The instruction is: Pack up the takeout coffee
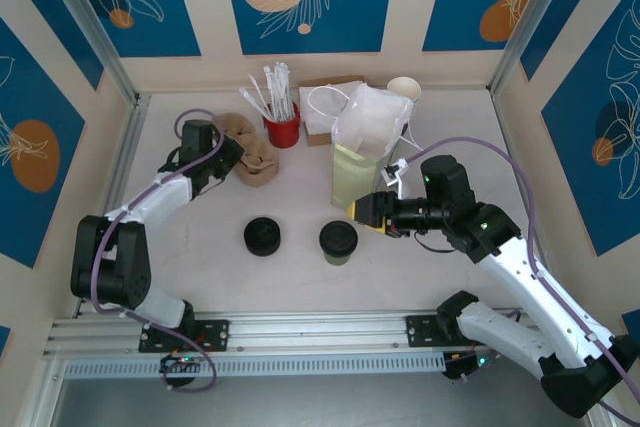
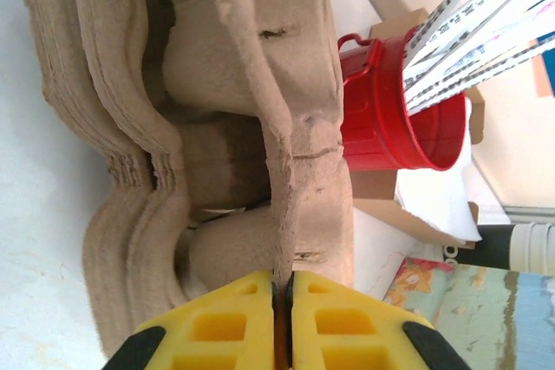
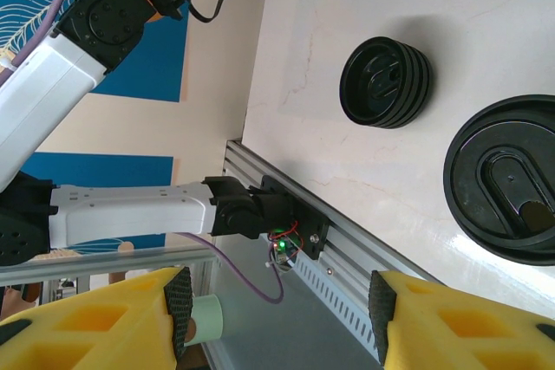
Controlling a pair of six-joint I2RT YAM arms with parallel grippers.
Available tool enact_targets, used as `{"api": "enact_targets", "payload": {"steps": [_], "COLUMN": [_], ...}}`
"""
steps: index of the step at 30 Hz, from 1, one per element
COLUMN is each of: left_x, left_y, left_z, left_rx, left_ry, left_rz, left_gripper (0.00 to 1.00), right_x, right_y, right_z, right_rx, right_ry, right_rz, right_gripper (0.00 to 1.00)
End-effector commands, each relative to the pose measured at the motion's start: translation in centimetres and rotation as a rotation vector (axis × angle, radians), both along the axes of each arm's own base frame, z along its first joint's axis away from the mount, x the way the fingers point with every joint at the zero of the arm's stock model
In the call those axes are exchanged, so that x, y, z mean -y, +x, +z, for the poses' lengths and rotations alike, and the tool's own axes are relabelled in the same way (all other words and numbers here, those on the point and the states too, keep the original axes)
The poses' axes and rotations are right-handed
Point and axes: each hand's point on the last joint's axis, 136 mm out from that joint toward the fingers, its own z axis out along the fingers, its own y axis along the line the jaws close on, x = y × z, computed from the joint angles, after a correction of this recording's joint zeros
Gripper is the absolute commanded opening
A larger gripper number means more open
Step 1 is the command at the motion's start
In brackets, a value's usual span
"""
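The packing is judged to be at an early stage. The takeout coffee (image 1: 338, 242), a small paper cup with pale olive-green sides and a round black plastic lid, stands upright on the white table (image 1: 200, 277) near its front edge, between the two arms, and has not yet been put into any holder or bag. The left gripper (image 2: 283, 288) is closed almost completely, with a thin ridge of the uppermost brown moulded-pulp cup carrier (image 2: 299, 127) pinched between its yellow fingers. That carrier lies on its stack, so a holder is being taken but is judged not yet freed. The right gripper (image 3: 279, 305) is partly open and holds nothing, and it is seen just beyond and to the right of the coffee. What is left, then, is separating a carrier, seating the cup in it and, presumably, bagging it. By count, there is one lidded coffee. One low black lid disc (image 1: 262, 236) lies to its left, ribbed at the side as if several lids were nested. There is one stack of pulp carriers, whose number cannot be told, and one red bucket (image 1: 283, 131) of white wrapped sticks. One stack of white paper cups (image 1: 405, 89) stands at the back. There is also a pale yellow-green paper bag (image 1: 352, 179) with white bags (image 1: 368, 117) behind it, whose number cannot be told.
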Motion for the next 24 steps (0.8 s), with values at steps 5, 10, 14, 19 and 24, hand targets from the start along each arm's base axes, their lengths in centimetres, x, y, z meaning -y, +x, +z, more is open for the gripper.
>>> {"api": "enact_targets", "payload": {"steps": [5, 10, 14, 19, 24], "left_x": [0.2, 0.5, 0.5, 1.1, 3.1], "left_y": [0.9, 0.1, -2.2, -6.3, -11.0], "left_z": [7.6, 13.2, 18.0, 23.7, 26.8], "left_rx": [0.176, 0.268, 0.338, 0.457, 0.541], "left_ry": [-0.036, -0.005, 0.023, 0.037, 0.003], "left_rz": [-0.026, -0.084, -0.128, -0.225, -0.401], "left_gripper": [0.05, 0.04, 0.04, 0.03, 0.03], "right_x": [0.5, 0.7, 0.9, 0.8, 0.4], "right_y": [-0.7, -0.7, -0.6, -0.3, -0.4], "right_z": [1.3, 2.7, 4.4, 6.5, 9.3], "right_rx": [0.019, 0.075, 0.152, 0.24, 0.366], "right_ry": [0.01, 0.032, 0.062, 0.089, 0.14], "right_rz": [0.001, -0.014, -0.02, -0.015, 0.018], "right_gripper": [0.58, 0.56, 0.56, 0.56, 0.56]}}
